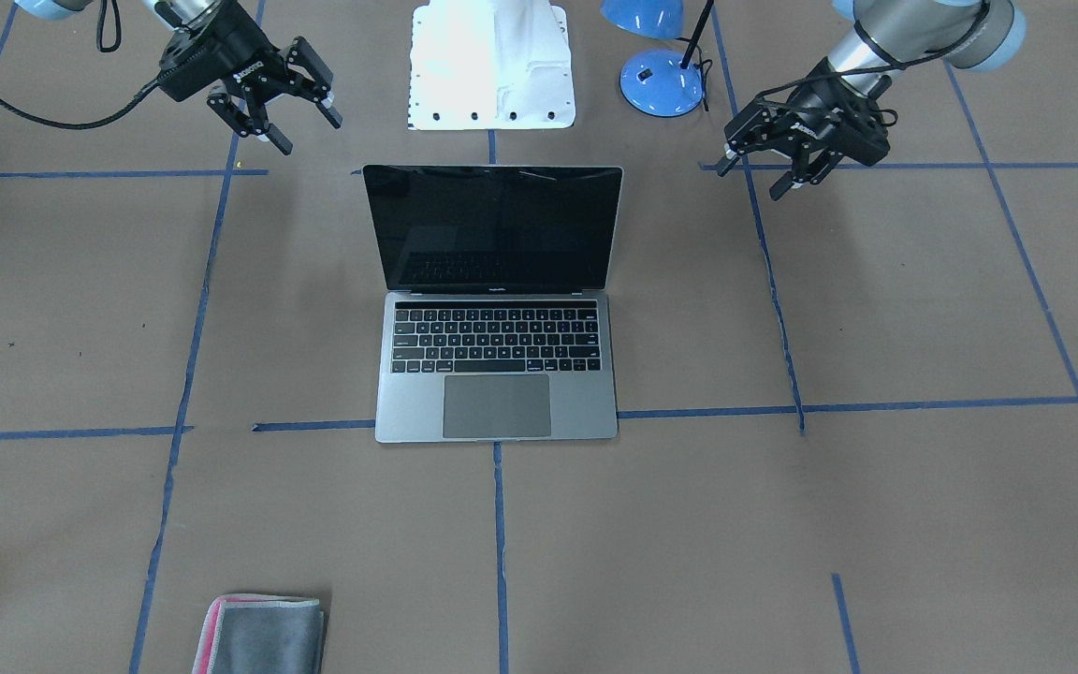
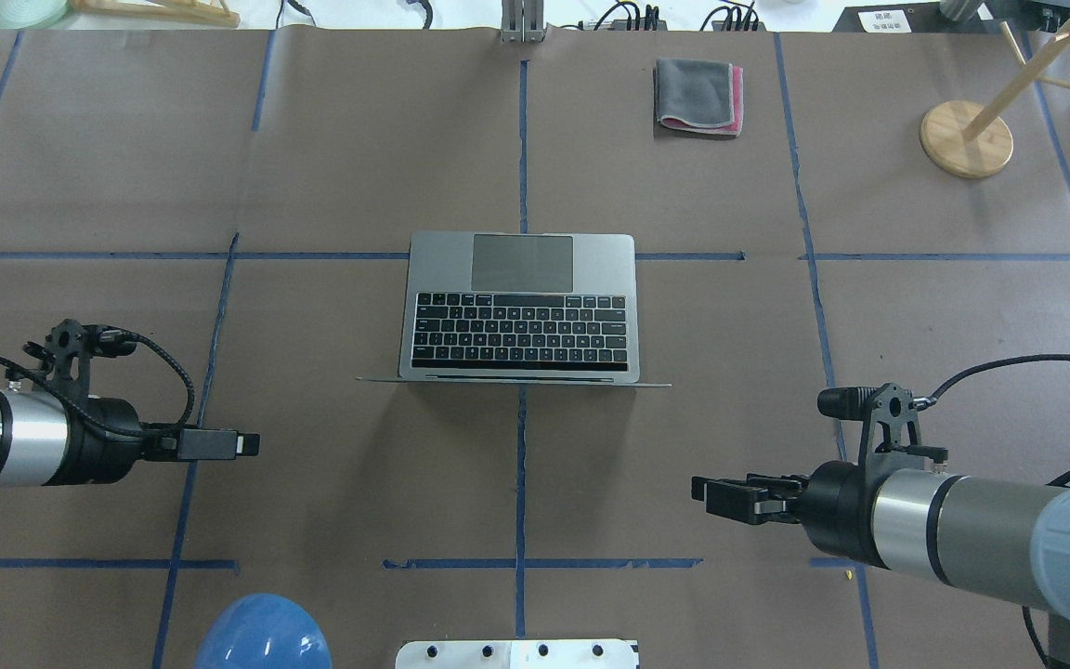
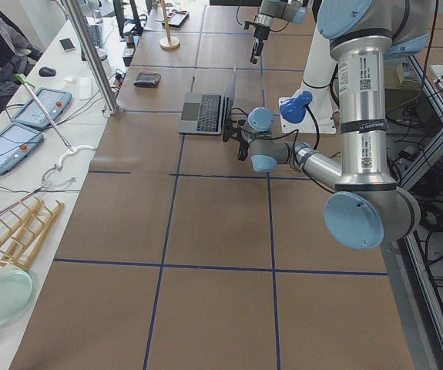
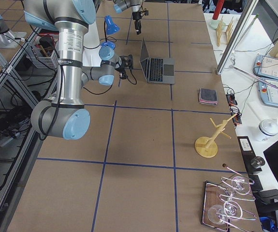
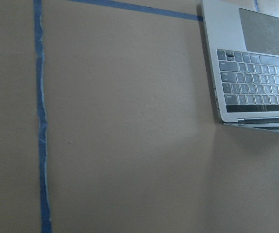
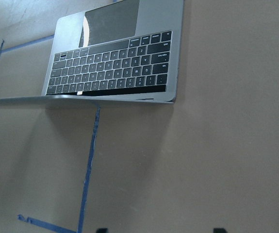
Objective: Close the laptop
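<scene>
The laptop (image 1: 497, 309) lies open in the middle of the table, its black screen upright and facing away from the robot. It also shows from above (image 2: 521, 307), in the left wrist view (image 5: 251, 63) and in the right wrist view (image 6: 115, 63). My left gripper (image 1: 748, 183) hovers open and empty behind the lid, off to the laptop's left side (image 2: 249, 444). My right gripper (image 1: 309, 135) hovers open and empty behind the lid on the other side (image 2: 698, 492). Neither touches the laptop.
A folded grey-and-pink cloth (image 2: 698, 96) lies at the far edge. A wooden stand (image 2: 967, 139) is at the far right. A blue lamp (image 1: 661, 80) and the white robot base (image 1: 492, 65) stand behind the laptop's lid.
</scene>
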`<state>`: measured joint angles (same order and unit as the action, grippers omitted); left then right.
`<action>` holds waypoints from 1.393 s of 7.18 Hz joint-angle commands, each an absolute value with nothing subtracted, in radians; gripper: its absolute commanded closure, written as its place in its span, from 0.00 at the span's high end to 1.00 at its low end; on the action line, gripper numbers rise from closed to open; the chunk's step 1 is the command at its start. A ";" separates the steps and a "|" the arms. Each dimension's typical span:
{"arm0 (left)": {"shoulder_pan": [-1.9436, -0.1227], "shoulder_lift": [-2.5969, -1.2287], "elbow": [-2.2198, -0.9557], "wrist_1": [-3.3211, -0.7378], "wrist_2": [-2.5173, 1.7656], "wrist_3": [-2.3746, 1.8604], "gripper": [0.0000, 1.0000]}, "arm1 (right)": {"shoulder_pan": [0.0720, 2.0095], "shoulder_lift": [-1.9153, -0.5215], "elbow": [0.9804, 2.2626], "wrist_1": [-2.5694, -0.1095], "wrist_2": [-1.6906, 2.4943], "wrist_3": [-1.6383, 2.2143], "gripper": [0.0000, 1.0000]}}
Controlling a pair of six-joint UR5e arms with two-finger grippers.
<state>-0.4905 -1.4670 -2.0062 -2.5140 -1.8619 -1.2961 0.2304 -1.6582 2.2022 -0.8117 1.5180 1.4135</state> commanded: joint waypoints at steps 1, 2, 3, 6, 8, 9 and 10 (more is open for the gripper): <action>-0.460 -1.575 -2.006 -2.435 -1.848 -1.362 0.50 | 0.210 -1.522 2.198 -0.946 1.493 1.453 0.31; -0.457 -1.603 -2.008 -2.416 -1.848 -1.362 0.17 | 0.210 -1.502 2.198 -0.966 1.491 1.453 0.13; -0.457 -1.626 -2.008 -2.416 -1.848 -1.361 0.05 | 0.207 -1.500 2.195 -0.966 1.488 1.453 0.08; -0.419 -1.706 -2.002 -2.407 -1.847 -1.364 0.04 | 0.207 -1.462 2.169 -0.968 1.485 1.453 0.05; -0.419 -1.736 -2.006 -2.393 -1.812 -1.383 0.03 | 0.207 -1.456 2.157 -0.968 1.485 1.453 0.06; -0.419 -1.765 -2.005 -2.385 -1.789 -1.432 0.02 | 0.209 -1.454 2.157 -0.968 1.483 1.453 0.05; -0.419 -1.766 -2.005 -2.381 -1.787 -1.434 0.02 | 0.218 -1.453 2.157 -0.968 1.465 1.453 0.05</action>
